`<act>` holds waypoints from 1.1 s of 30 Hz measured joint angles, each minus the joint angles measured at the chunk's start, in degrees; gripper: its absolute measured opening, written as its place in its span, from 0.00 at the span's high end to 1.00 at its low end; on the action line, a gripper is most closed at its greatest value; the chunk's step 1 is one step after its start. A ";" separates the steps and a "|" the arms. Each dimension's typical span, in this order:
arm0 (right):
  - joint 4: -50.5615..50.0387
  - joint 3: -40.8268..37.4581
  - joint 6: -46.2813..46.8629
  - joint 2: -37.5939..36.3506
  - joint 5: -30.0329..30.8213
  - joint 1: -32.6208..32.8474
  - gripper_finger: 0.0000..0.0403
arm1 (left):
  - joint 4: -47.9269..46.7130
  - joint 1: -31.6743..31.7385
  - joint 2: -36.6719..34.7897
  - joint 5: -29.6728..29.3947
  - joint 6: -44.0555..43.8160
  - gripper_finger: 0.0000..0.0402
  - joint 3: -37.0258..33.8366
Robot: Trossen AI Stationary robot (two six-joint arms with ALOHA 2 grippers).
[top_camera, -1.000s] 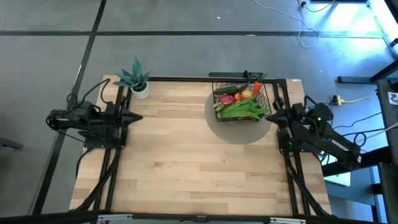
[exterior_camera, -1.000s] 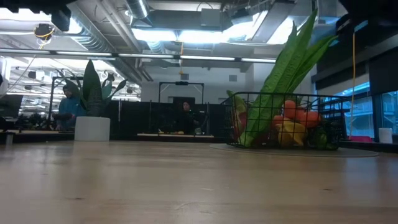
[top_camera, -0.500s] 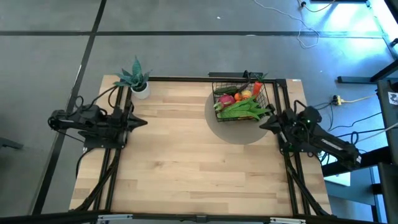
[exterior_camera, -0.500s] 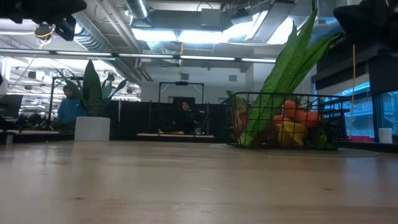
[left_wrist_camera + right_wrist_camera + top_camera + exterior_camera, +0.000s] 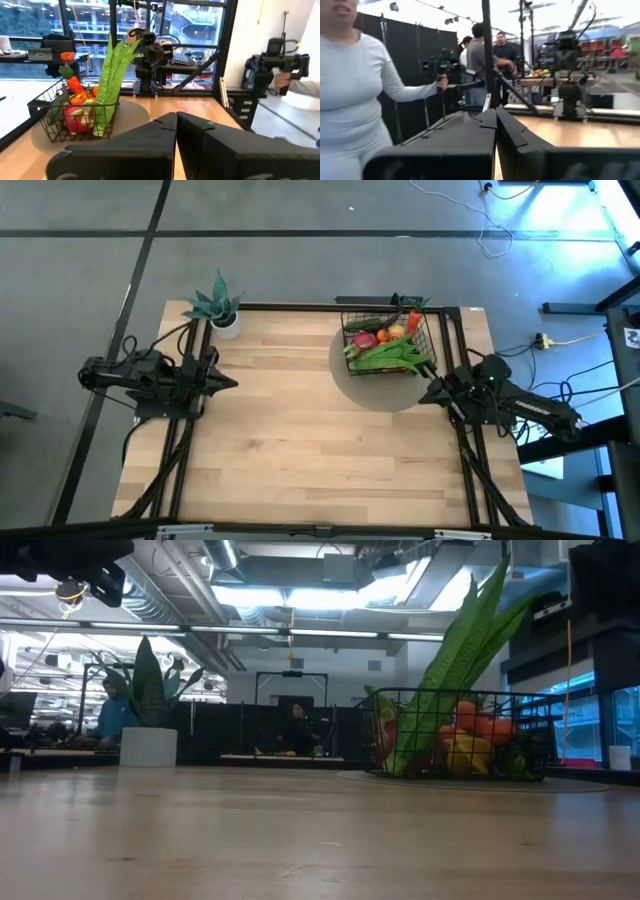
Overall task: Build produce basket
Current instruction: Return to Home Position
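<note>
I'm parking 2 arms: left gripper [image 5: 228, 383] at the bench's [image 5: 300, 440] left edge, right gripper [image 5: 425, 393] near the far-right basket [image 5: 345, 330], both pinched closed, empty. Produce [image 5: 385, 345] is sitting inside (light, stiff wire; grab the rim).

Potted plant [image 5: 218, 308] at table [image 5: 300, 435] far-left corner; person [image 5: 352, 100] in light top.

The table [image 5: 300, 440] is pale, matt wood in jointed strips. The basket [image 5: 345, 330], upper right of centre, is thin black metal wire on a smooth grey mat [image 5: 385, 392].
</note>
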 joint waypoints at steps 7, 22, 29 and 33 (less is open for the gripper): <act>-4.09 0.00 -1.67 0.00 -0.49 3.97 1.00 | 9.19 0.01 0.00 0.07 0.81 1.00 -8.05; -12.84 0.04 -6.10 0.50 15.20 4.96 1.00 | 16.65 0.00 0.02 -0.17 3.69 1.00 -16.23; -12.87 0.04 -8.00 0.76 18.24 4.96 1.00 | 15.01 0.01 0.02 -0.35 3.94 0.98 -16.23; -12.85 0.04 -6.78 0.76 18.26 4.96 1.00 | 14.92 0.02 0.02 -0.43 3.89 0.96 -16.23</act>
